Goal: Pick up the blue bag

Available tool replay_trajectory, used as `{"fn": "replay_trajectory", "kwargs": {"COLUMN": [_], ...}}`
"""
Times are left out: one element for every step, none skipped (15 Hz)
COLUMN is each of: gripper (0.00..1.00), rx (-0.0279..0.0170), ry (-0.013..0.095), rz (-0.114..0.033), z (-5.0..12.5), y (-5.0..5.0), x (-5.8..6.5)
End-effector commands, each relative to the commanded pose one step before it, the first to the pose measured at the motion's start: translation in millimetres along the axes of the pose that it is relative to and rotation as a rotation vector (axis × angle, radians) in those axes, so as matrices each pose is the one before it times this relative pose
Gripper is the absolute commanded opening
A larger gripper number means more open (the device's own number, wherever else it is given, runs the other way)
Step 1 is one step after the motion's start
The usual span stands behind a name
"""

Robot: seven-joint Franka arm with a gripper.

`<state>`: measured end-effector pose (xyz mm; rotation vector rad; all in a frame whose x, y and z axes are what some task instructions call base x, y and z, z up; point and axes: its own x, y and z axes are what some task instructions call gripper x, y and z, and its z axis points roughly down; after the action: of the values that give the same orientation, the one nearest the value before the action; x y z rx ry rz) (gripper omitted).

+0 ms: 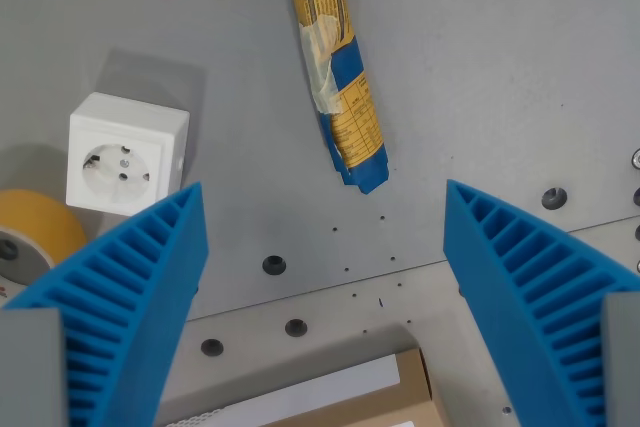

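Observation:
The blue bag (340,77) lies flat on the grey table, a long narrow packet with yellow print, running from the top edge down toward the middle of the wrist view. My gripper (325,212) hangs above the table just below the bag's lower end. Its two blue ribbed fingers (130,287) stand wide apart, open, with nothing between them. The bag's upper end is cut off by the top of the frame.
A white socket block (125,152) sits at the wrist view's left. A yellow tape roll (30,237) shows at the far left edge. A cardboard box (340,397) lies at the bottom. Several bolt holes (274,265) dot the table.

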<state>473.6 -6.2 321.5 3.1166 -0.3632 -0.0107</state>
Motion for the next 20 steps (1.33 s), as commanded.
{"fn": "replay_trajectory", "kwargs": {"gripper": [1.00, 1.00, 1.00, 1.00, 1.00, 1.00, 1.00, 1.00, 1.00, 1.00, 1.00, 1.00, 1.00, 1.00, 1.00, 1.00, 1.00, 1.00, 1.00, 1.00], "rx": [0.00073, 0.00001, 0.00016, 0.00049, 0.00047, 0.00083, 0.00108, 0.00160, 0.00207, 0.00242, 0.00263, 0.00222, 0.00176, 0.00127, 0.00133, 0.00087, 0.00081, 0.00182, 0.00081, 0.00041], "ry": [0.0035, 0.0000, 0.0003, 0.0009, 0.0011, 0.0022, 0.0034, 0.0054, 0.0079, 0.0095, 0.0098, 0.0099, 0.0080, 0.0069, 0.0090, 0.0062, 0.0044, 0.0063, 0.0063, 0.0016], "rz": [0.0000, -0.0008, -0.0023, -0.0041, -0.0058, -0.0083, -0.0102, -0.0133, -0.0138, -0.0150, -0.0146, -0.0158, -0.0182, -0.0191, -0.0149, -0.0197, -0.0151, -0.0192, -0.0129, -0.0170], "z": [-1.51, 0.09, 0.29, 0.62, 1.12, 1.80, 2.60, 3.49, 4.38, 5.00, 5.00, 5.00, 5.00, 5.00, 5.00, 5.00, 5.00, 5.00, 5.00, 5.00], "y": [0.02, 0.00, 0.02, 0.03, 0.06, 0.09, 0.14, 0.20, 0.28, 0.37, 0.48, 0.62, 0.79, 0.93, 1.08, 1.15, 1.13, 1.04, 0.76, 0.61], "x": [-0.06, 0.00, 0.01, 0.02, 0.04, 0.07, 0.10, 0.12, 0.13, 0.12, 0.09, -0.03, -0.25, -0.41, -0.61, -0.82, -0.86, -0.83, -0.80, -0.61]}}
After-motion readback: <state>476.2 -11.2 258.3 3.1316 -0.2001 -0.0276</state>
